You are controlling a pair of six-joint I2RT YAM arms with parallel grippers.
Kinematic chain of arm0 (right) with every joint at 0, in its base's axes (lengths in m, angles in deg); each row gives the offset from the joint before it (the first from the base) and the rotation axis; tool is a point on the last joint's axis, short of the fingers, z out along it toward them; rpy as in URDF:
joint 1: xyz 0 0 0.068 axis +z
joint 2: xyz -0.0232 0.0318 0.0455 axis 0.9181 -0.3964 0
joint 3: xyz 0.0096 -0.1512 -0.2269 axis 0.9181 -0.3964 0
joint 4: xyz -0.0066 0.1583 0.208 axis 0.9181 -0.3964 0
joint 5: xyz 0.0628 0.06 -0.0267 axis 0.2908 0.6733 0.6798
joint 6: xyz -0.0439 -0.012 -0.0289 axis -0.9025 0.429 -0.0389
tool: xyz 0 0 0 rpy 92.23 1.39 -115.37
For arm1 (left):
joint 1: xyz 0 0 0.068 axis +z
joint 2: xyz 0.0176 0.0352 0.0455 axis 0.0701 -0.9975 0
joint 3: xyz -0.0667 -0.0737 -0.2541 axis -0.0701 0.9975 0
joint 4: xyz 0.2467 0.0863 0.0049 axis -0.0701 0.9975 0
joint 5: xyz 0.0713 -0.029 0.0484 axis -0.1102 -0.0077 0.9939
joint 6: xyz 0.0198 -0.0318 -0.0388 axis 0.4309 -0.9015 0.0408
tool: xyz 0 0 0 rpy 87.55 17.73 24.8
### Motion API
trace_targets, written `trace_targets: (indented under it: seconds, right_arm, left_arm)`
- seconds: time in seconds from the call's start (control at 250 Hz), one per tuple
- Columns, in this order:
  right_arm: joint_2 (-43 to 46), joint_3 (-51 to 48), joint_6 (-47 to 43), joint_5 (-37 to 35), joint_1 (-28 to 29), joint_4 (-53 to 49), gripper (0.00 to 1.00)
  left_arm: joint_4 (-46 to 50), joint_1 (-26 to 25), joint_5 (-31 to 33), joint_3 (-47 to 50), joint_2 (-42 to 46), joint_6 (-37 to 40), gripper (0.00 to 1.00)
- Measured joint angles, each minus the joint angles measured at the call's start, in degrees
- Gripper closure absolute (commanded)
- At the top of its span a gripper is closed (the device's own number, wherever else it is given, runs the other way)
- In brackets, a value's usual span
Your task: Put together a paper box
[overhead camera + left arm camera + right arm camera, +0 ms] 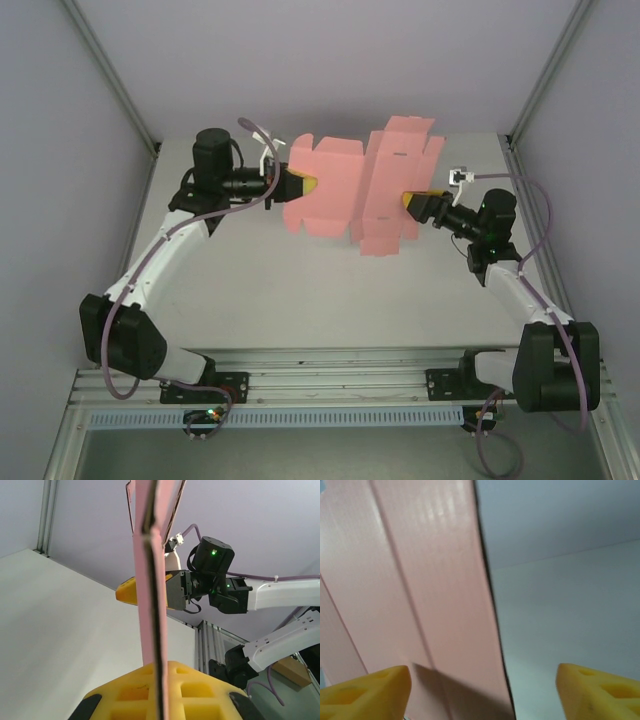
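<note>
my left tool point(303, 184) is clamped on the paper box point(350, 190), a flat pink sheet hanging between my two tools, above the tabletop point(300, 290). my right tool point(412, 203) gapes wide around the opposite edge. gripped on one side only, the thin card could sag, twist or slip. i can read no print or label on it.

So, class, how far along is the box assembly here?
Done: the sheet is lifted off the table. In hand: left jaws pinch one edge; right jaws stand open around the opposite edge. Left: folding the panels and tucking the flaps; no box shape yet.
</note>
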Motion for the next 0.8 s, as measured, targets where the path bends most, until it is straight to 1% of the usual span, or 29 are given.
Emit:
trace_targets:
  seconds: [0.064, 0.192, 0.256, 0.339, 0.383, 0.503, 0.623, 0.663, 0.703, 0.715, 0.735, 0.779, 0.787, 0.799]
  right_arm:
    - [-0.11, 0.24, 0.20, 0.72, -0.11, 0.61, 0.48]
    - [0.09, 0.24, -0.37, 0.94, -0.15, 0.04, 0.57]
    - [0.81, 0.24, -1.51, 0.74, -0.15, -1.60, 0.67]
    - [2.43, 0.24, -2.71, 0.09, -0.20, -4.46, 0.71]
    - [3.19, 0.24, -3.56, -0.50, -0.20, -5.73, 0.75]
    - [4.83, 0.33, -5.95, -2.49, -0.13, -9.66, 1.00]
    - [5.60, 0.83, -8.22, -2.64, 0.28, -12.13, 1.00]
    - [5.64, 0.94, -8.79, -2.64, 0.28, -12.55, 1.00]
    - [5.64, 0.96, -9.11, -2.69, 0.28, -13.00, 1.00]
    - [5.64, 0.98, -9.29, -2.82, 0.28, -13.27, 1.00]
    - [5.64, 1.03, -9.66, -3.13, 0.28, -13.88, 1.00]
    - [5.62, 1.07, -10.43, -3.65, 0.28, -15.08, 1.00]
    - [5.62, 1.07, -10.75, -3.82, 0.35, -15.45, 1.00]
    - [5.62, 1.07, -10.91, -3.93, 0.46, -15.82, 1.00]
  left_arm:
    - [0.02, 0.00, 0.17, -0.37, 0.22, 0.15, 1.00]
    - [1.64, 0.00, 1.46, -0.68, 0.63, 0.98, 1.00]
    - [2.51, 0.02, 2.08, -0.72, 0.70, 1.22, 1.00]
    - [3.32, 0.02, 2.82, -0.76, 0.70, 1.55, 1.00]
    - [3.43, 0.02, 3.30, -0.76, 0.72, 1.75, 1.00]
    - [4.35, 0.09, 4.76, -0.79, 0.72, 2.14, 1.00]
    - [5.44, 0.13, 6.21, -0.76, 0.74, 2.32, 1.00]
    - [5.84, 0.13, 6.86, -0.76, 0.74, 2.34, 0.81]
    - [6.08, 0.13, 7.96, -0.72, 0.74, 2.62, 0.67]
    - [6.23, 0.13, 8.22, -0.70, 0.74, 2.60, 0.61]
    - [6.27, 0.17, 8.96, -0.59, 0.90, 2.75, 0.46]
    - [6.62, 0.39, 11.17, -0.02, 1.44, 2.99, 0.04]
    - [6.69, 0.44, 11.56, 0.13, 1.55, 3.06, 0.01]
    - [6.67, 0.50, 12.48, 0.52, 1.84, 3.08, 0.00]
